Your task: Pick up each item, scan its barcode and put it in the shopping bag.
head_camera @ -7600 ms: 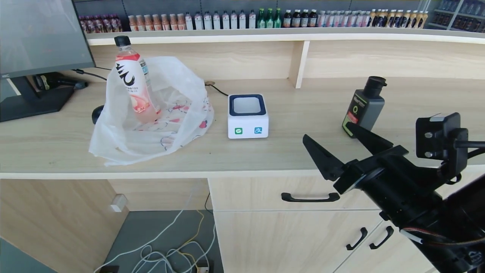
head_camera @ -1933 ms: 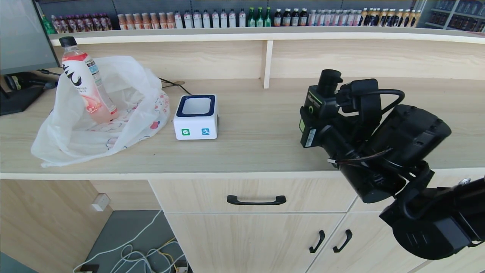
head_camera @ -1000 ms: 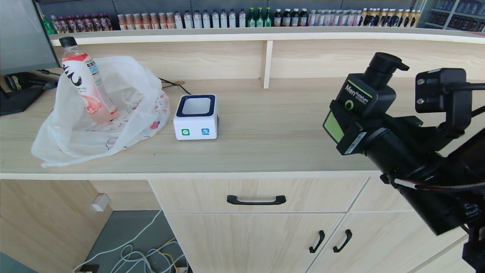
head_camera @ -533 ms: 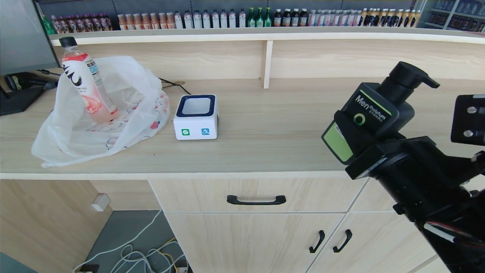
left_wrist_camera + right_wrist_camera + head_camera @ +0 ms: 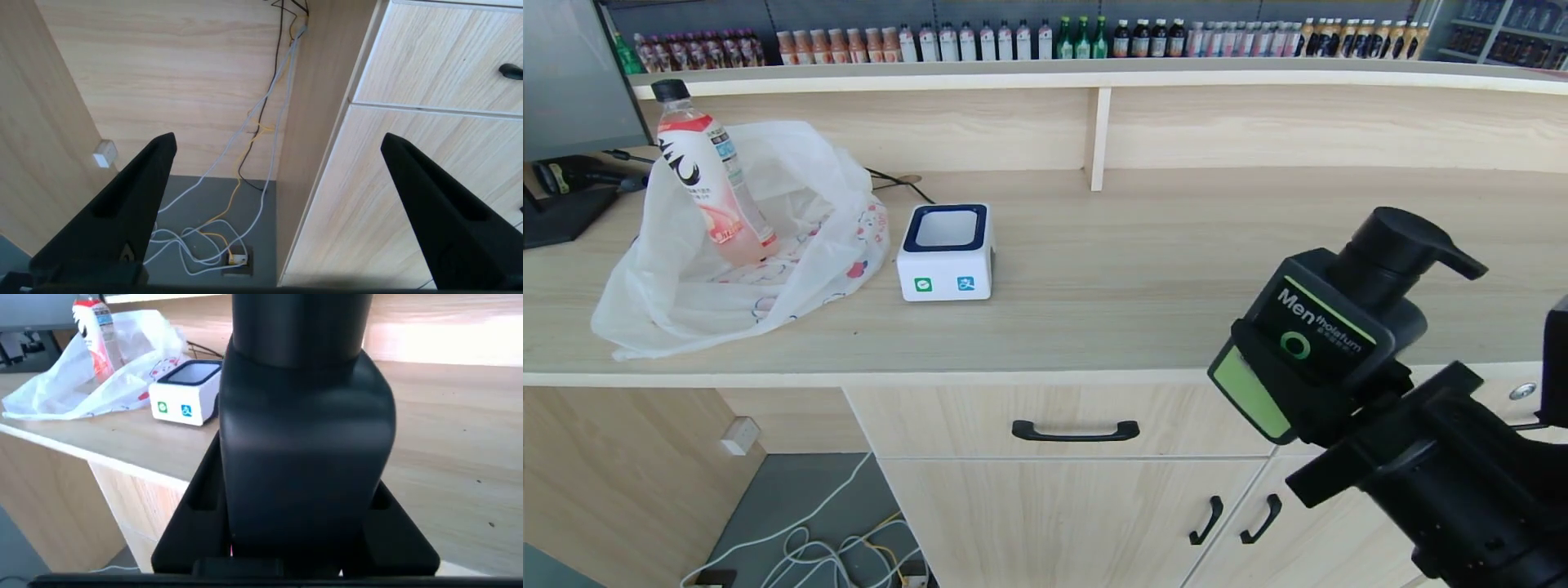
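One dark grey pump bottle [image 5: 1319, 343] clamped by its lower body in the right claw [image 5: 1347, 429], fingers pressed against either side of it. Held off the desk [image 5: 1135, 269], in front of the desk's front edge at its right end, tilted, with the black pump head up and toward the right and a light green panel on the side facing left. Well apart from the scanner [image 5: 946, 253], a white cube with a dark blue rim round its top window and two small coloured squares on its front, standing on the desk toward the left. Just beside the scanner, on its left, the shopping bag [image 5: 809, 204]: thin white plastic with red prints, slumped on the desk with its mouth gaping. Inside the bag, a pink drink bottle [image 5: 707, 180] with a black cap, leaning. From the right wrist, past the pump bottle [image 5: 302, 433], the scanner [image 5: 186, 394], shopping bag [image 5: 57, 388] and drink bottle [image 5: 94, 339] on the desk beyond. Spread wide and holding nothing, the left claw [image 5: 278, 204], low beside the cabinet's side panel [image 5: 319, 122], above loose cables [image 5: 245, 175] on the grey floor [image 5: 265, 220]. Behind the desk, a long shelf of drinks [image 5: 1045, 39]; at the far left, a monitor [image 5: 564, 73]. Under the desk top, a drawer [image 5: 980, 416] with a black handle [image 5: 1075, 431].
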Robot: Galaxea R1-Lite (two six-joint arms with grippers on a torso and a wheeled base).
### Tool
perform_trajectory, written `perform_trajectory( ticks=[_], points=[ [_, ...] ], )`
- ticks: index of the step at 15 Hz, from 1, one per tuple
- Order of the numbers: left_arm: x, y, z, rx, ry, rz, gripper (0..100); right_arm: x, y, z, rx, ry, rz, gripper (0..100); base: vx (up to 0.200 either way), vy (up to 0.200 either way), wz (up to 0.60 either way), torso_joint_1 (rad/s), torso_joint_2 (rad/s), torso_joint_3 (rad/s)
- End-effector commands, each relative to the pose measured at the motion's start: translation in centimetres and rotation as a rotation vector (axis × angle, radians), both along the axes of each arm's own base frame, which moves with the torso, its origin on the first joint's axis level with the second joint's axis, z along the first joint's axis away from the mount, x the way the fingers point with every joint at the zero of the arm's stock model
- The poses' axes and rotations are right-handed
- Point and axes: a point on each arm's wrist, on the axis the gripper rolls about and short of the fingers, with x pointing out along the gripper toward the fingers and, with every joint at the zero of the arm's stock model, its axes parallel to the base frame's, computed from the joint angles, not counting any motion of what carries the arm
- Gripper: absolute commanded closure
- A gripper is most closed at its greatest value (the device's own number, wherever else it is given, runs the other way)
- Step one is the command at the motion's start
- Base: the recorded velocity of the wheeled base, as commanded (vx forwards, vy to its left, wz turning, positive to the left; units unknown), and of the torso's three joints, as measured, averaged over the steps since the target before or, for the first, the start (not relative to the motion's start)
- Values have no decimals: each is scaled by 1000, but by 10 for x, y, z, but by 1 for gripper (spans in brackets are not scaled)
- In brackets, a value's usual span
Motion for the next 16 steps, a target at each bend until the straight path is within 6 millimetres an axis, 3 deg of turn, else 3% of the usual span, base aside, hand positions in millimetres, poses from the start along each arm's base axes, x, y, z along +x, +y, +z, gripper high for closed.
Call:
perform_trajectory(
  ticks=[1,5,9,11,13,16],
  points=[
    [0,0,0,0,-1,0,0,-18,0,-11,-65,13,67,100,0,0,0,0,0,0],
    [0,0,0,0,-1,0,0,-32,25,-22,-212,-34,174,100,0,0,0,0,0,0],
    [0,0,0,0,-1,0,0,-29,48,-27,-333,-126,246,100,0,0,0,0,0,0],
    [0,0,0,0,-1,0,0,-23,60,-19,-418,-309,350,100,0,0,0,0,0,0],
    [0,0,0,0,-1,0,0,-12,56,-16,-497,-450,394,100,0,0,0,0,0,0],
    [0,0,0,0,-1,0,0,-12,54,-18,-560,-526,389,100,0,0,0,0,0,0]
  ],
)
